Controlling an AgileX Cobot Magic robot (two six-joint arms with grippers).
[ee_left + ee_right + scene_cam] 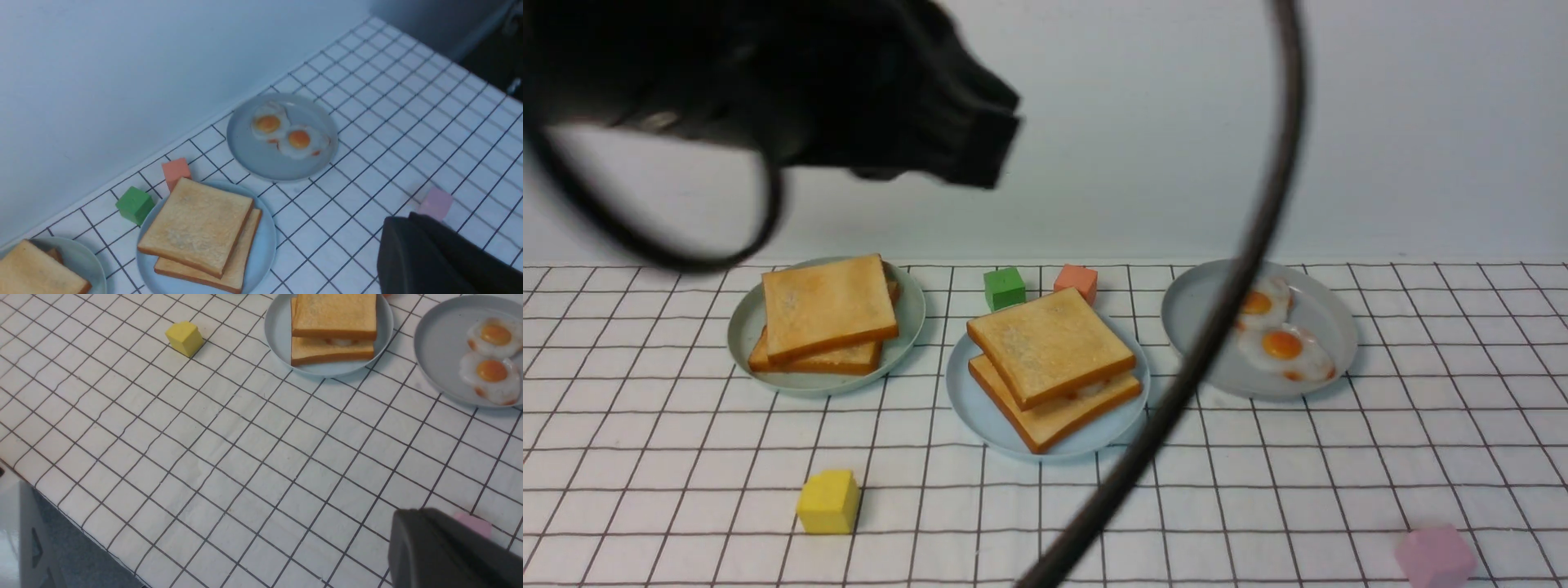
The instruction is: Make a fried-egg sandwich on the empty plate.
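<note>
The fried-egg sandwich (1052, 363) lies on the light blue plate (968, 400) at the table's middle: two toast slices stacked slightly askew, with a sliver of egg white (341, 342) showing between them. My left gripper (996, 155) hangs high above the table's left side, well clear of the sandwich, its fingers pressed together and empty. In the left wrist view the left gripper (402, 220) looks down on the sandwich (200, 232) from afar. My right gripper (412, 514) is shut and empty, over the near right of the table, away from the plate (278, 330).
A grey plate (1201, 318) at the right holds two fried eggs (1282, 343). A grey-green plate (911, 314) at the left holds stacked toast (827, 306). Green (1004, 287), salmon (1076, 282), yellow (828, 501) and pink (1435, 555) blocks lie about. A black cable (1201, 343) crosses the front view.
</note>
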